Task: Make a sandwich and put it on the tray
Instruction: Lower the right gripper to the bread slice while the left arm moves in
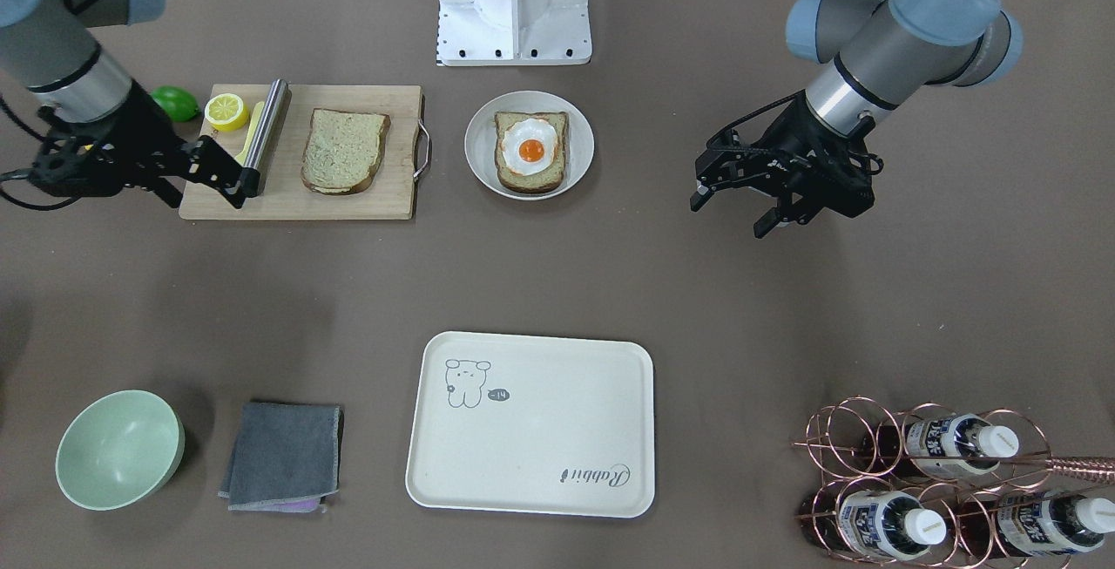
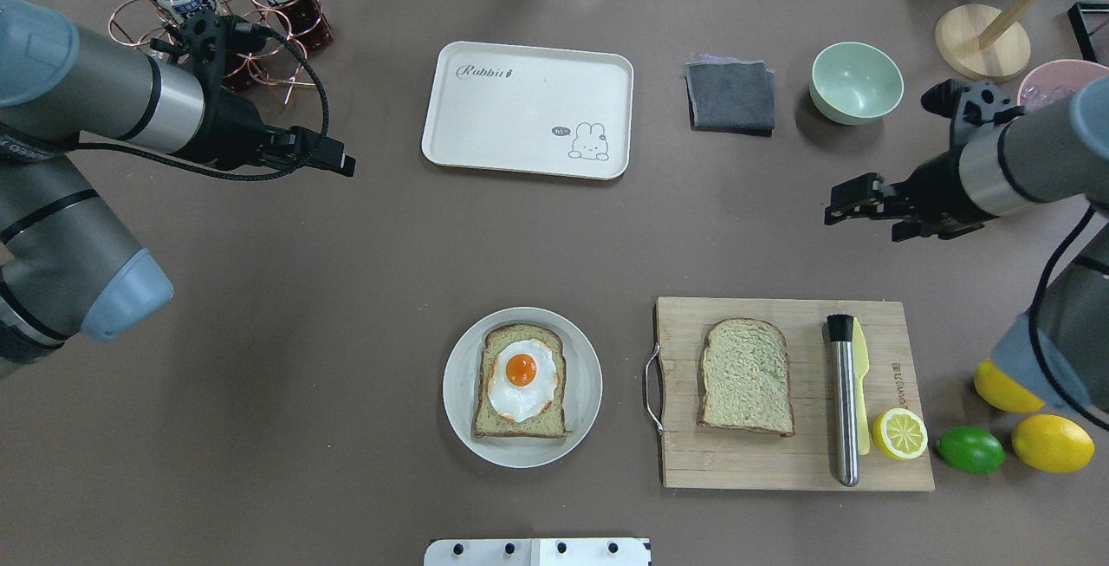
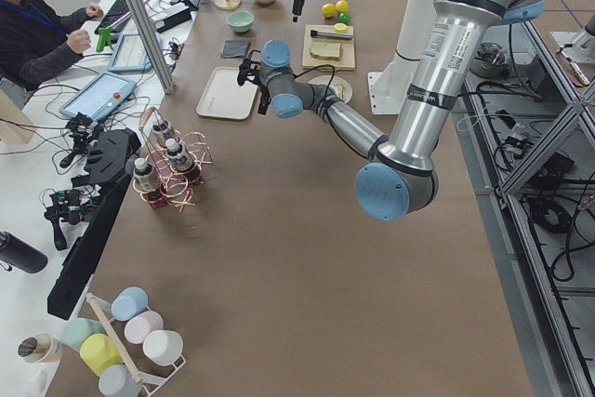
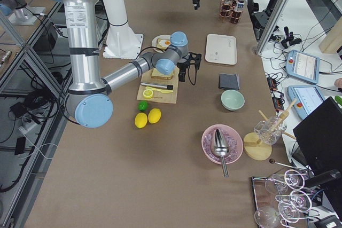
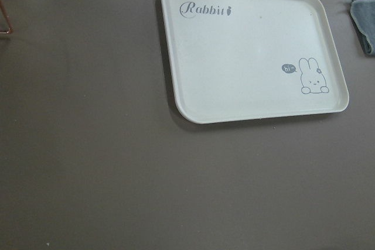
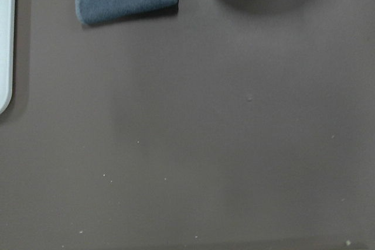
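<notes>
Brown bread slices (image 2: 747, 375), two; egg (image 2: 521, 378), one.

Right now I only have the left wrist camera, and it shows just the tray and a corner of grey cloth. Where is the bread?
Observer: One slice of bread, topped with the fried egg, lies on a round white plate, closer to the robot than the tray.
Operator: And the second slice?
Observer: The bare slice lies flat on a wooden cutting board, next to the plate on the robot's right.
Operator: Is either arm holding anything?
Observer: No. The left gripper and right gripper both have open jaws with nothing between them.
</notes>
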### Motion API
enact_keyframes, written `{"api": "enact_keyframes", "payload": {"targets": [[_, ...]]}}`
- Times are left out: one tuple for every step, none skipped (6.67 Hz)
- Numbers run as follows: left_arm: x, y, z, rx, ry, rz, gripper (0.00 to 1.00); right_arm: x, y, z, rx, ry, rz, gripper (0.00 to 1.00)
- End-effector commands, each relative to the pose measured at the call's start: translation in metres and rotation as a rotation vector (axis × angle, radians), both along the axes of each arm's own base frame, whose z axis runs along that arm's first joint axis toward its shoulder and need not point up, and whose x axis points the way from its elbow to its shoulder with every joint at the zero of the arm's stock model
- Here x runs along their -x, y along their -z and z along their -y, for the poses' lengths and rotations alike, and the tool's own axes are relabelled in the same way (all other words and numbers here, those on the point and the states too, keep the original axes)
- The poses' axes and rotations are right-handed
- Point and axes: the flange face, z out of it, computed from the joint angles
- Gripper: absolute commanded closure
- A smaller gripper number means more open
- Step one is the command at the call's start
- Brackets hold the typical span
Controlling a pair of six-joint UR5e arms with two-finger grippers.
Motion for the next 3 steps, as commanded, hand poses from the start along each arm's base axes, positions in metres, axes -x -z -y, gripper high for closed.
{"api": "enact_keyframes", "payload": {"targets": [[0.001, 0.001, 0.0, -0.009, 0.021, 0.006, 0.02, 0.06, 0.017, -0.06, 0.035, -0.073, -0.001, 0.02], [0.001, -0.001, -0.001, -0.007, 0.021, 0.008, 0.02, 0.078, 0.022, -0.085, 0.041, -0.087, 0.003, 0.02], [0.002, -0.003, -0.001, -0.006, 0.02, 0.01, 0.02, 0.076, 0.022, -0.112, 0.045, -0.08, 0.003, 0.02]]}}
